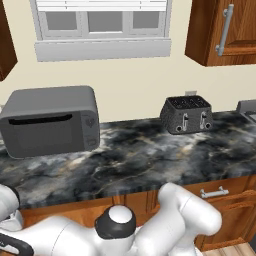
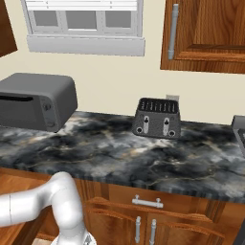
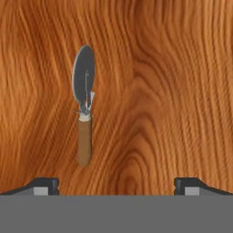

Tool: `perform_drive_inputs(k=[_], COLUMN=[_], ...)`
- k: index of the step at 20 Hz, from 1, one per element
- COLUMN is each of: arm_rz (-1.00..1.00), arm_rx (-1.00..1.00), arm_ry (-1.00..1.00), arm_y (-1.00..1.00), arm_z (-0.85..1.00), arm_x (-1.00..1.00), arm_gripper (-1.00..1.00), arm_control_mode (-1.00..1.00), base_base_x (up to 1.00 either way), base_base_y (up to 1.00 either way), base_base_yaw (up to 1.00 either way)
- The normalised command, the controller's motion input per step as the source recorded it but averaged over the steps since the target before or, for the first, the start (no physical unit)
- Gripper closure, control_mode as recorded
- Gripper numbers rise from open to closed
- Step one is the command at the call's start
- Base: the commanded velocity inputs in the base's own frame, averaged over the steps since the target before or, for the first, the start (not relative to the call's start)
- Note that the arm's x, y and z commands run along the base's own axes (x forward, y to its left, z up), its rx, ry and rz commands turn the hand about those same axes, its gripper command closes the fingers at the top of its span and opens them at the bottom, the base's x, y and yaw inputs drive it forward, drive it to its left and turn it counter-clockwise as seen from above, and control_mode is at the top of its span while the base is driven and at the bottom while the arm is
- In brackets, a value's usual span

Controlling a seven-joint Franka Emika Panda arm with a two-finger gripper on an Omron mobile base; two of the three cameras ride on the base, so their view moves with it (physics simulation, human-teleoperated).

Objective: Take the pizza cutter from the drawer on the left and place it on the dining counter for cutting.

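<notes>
- The pizza cutter [image 3: 84, 107] lies flat on the lighter wood floor of the drawer [image 3: 173, 91], seen from straight above in the hand view.
- Its round grey wheel is edge-on toward the top of that view, and its short brown wooden handle runs down from the wheel toward the claw [image 3: 116, 185].
- The claw hangs above the drawer floor with its jaws spread wide and nothing between them.
- Relative to the pizza cutter, one dark fingertip [image 3: 45, 184] sits just past the end of the handle and slightly to its left in the hand view; the other fingertip [image 3: 186, 184] stands well apart on the right.
- The pizza cutter is touched by neither fingertip; bare wood grain surrounds it on every side.
- In the left base view the white arm [image 1: 175, 220] bends low in front of the wall desk [image 1: 140, 160], a black-grey marbled stone top.
- On that desk, the grey microwave [image 1: 50, 120] stands at the left and the dark toaster [image 1: 186, 114] stands well apart from it to the right, both against the wall.
- In the right base view the arm [image 2: 62, 206] reaches down below the desk's front edge, left of a closed drawer front with a silver bar handle [image 2: 147, 202].
- A window [image 1: 102, 25] sits on the wall above the microwave, and a reddish wood wall cabinet [image 2: 206, 33] hangs above the toaster.
</notes>
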Motion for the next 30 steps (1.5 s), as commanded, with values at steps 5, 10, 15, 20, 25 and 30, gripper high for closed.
perform_drive_inputs(k=[5,10,15,20,25,30], arm_rz=[0.00,0.00,0.00,0.00,0.00,0.04], arm_rx=[0.00,0.00,0.00,0.00,0.00,0.00], arm_ry=[0.00,0.00,0.00,0.00,-0.02,-0.11], arm_y=[0.16,0.18,0.06,0.09,0.06,0.00], arm_z=[-0.34,-0.30,-0.22,-0.23,-0.21,-0.25], arm_x=[0.07,0.05,0.01,0.00,0.00,-0.04], arm_gripper=[-1.00,-1.00,-1.00,-1.00,-1.00,-1.00], arm_control_mode=[-1.00,-1.00,-1.00,-1.00,-1.00,-1.00], base_base_x=[0.00,0.00,0.00,0.00,0.00,0.00], base_base_y=[0.00,0.00,0.00,0.00,0.00,0.00], base_base_yaw=[0.00,0.00,0.00,0.00,0.00,0.00])
